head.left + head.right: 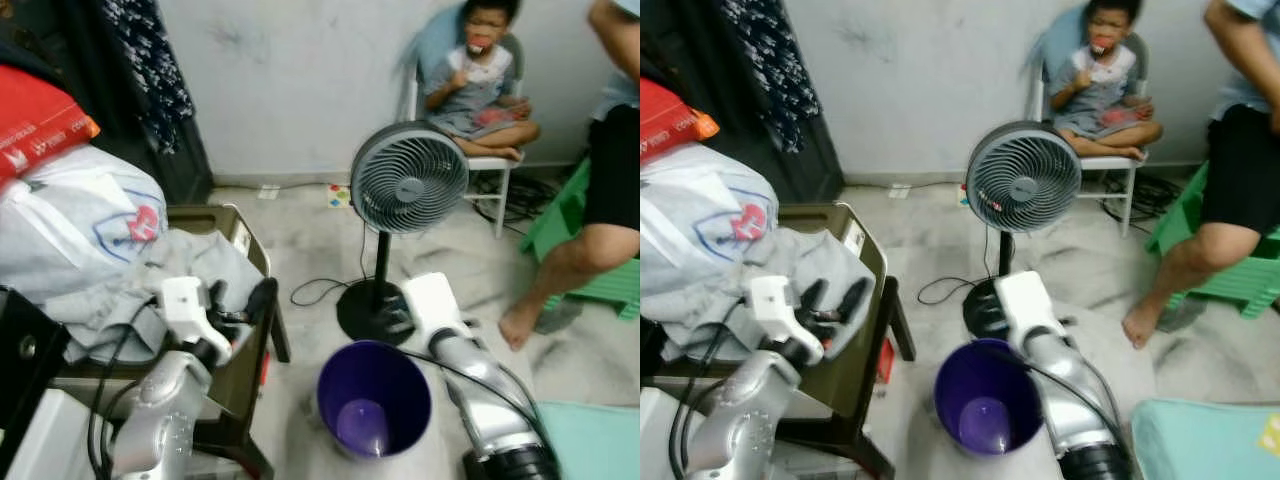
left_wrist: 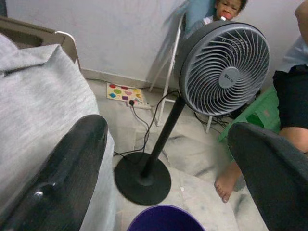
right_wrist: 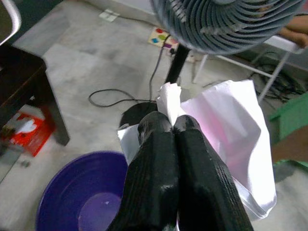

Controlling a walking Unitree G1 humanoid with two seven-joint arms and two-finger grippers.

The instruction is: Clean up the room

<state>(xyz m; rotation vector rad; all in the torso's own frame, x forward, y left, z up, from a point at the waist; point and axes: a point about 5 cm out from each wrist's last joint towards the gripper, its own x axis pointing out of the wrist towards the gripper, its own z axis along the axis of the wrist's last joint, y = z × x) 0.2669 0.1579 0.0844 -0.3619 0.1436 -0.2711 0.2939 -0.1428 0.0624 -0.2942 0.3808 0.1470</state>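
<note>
At lower centre, the right pincer (image 3: 172,126) pinches a white plastic bag (image 3: 226,130) above the purple bin (image 1: 374,398). The left pincer (image 1: 240,305) hovers spread beside the grey cloth (image 1: 190,270).

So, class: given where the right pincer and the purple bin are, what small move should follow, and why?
Probably ease the right pincer a little toward the robot's left, over the purple bin's mouth, then open. Its fingers are shut on a white plastic bag, which hangs by the bin's far rim in front of the fan's base, so a release now might miss.
</note>
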